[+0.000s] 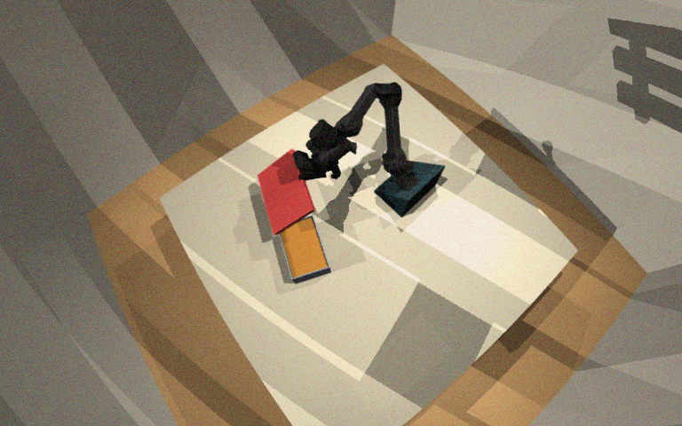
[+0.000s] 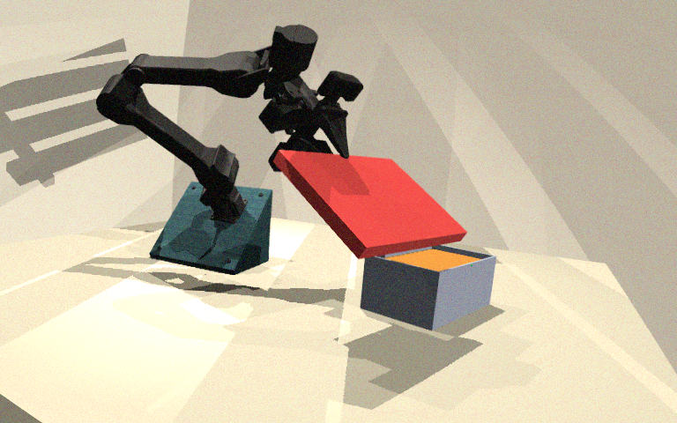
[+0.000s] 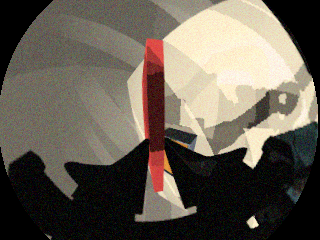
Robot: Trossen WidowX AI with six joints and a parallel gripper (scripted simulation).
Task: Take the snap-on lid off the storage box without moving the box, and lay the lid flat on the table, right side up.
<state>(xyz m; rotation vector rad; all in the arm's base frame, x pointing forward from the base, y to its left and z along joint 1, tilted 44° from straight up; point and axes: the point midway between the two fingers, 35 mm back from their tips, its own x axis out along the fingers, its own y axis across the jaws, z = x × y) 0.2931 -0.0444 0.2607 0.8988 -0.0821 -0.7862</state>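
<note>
The red lid (image 1: pixel 286 198) (image 2: pixel 394 206) (image 3: pixel 155 105) is off the storage box and steeply tilted, its smooth outer face up. My gripper (image 1: pixel 300 168) (image 2: pixel 341 155) (image 3: pixel 156 140) is shut on the lid's raised edge, at the end nearer the arm's side. The lid's low edge is at one end of the box in the top and exterior views; whether it touches the rim I cannot tell. The grey-blue box (image 1: pixel 312 274) (image 2: pixel 464 292) (image 3: pixel 182 135) stands upright on the table, open at the top, with an orange inside (image 1: pixel 304 248) (image 2: pixel 434 259). The lid hides part of its rim.
The arm's dark teal wedge base (image 1: pixel 424 176) (image 2: pixel 174 229) stands on the pale table top (image 1: pixel 382 321) (image 2: pixel 279 368), to one side of the box. A brown wooden border (image 1: pixel 135 280) surrounds the pale surface. Shadows of the arm and lid fall across it.
</note>
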